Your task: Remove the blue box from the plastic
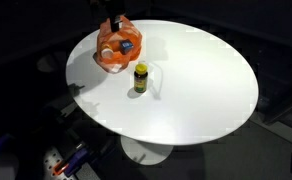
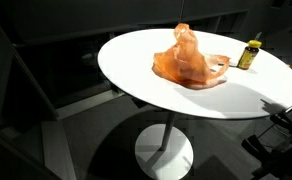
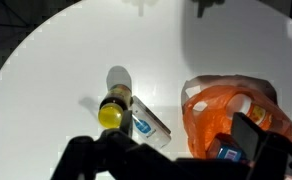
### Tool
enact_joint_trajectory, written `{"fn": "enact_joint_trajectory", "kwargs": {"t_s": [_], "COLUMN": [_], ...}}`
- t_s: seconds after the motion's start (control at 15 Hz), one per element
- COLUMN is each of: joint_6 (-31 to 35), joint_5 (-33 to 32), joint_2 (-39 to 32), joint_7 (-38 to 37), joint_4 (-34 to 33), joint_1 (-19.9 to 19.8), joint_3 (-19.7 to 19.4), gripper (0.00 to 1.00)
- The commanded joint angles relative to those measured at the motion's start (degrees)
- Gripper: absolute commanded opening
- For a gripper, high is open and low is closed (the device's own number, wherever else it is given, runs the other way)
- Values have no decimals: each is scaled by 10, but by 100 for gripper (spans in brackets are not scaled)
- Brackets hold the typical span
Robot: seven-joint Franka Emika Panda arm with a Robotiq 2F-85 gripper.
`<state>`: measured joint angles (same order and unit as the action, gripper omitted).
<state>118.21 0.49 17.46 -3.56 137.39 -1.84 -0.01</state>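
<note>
The dark end effector [image 3: 176, 158] hangs with its two fingers [image 3: 84, 158] spread wide apart and nothing between them; in the wrist view they frame the bottom edge of the picture. In an exterior view the end effector [image 1: 113, 22] sits just above the far edge of the counter, right over the bag and not touching it as far as I can see.

Directly below is a crumpled orange plastic bag [image 1: 116, 52], slumped in a loose heap with its mouth open upward. The small blue box [image 1: 127, 45] is still inside it, lying near the top of the opening; from the wrist view the small blue box [image 3: 226, 152] shows low in the crumpled orange plastic bag [image 3: 211, 110], beside a darker object I cannot make out. Something pale also lies in the bag. From the opposite side the bag [image 2: 189, 58] is a closed-looking peak and its contents are hidden.

Near the bag, clearly apart from it, stands a small bottle with a yellow cap [image 1: 140, 78], upright and casting a shadow on the surface. It also shows in the wrist view [image 3: 111, 112] and in an exterior view [image 2: 250, 54].

Both things rest on a round white counter [image 1: 206, 90], which is carried on a single white pedestal [image 2: 166, 150]. The room around it is dark.
</note>
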Motion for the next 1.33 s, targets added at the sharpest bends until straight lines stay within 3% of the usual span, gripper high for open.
{"fn": "enact_joint_trajectory", "kwargs": {"t_s": [0.0,0.53,0.93,1.27], "joint_6": [-6,56,110,125], "joint_5": [17,55,47,42], "joint_2": [-48,-133,-222,-249], "joint_7": [24,187,303,312], "joint_4": [-29,-64,-114,-145], "joint_1": [14,57,63,55], "joint_3": [-2,6,26,38], "gripper": [100,100,100,100]}}
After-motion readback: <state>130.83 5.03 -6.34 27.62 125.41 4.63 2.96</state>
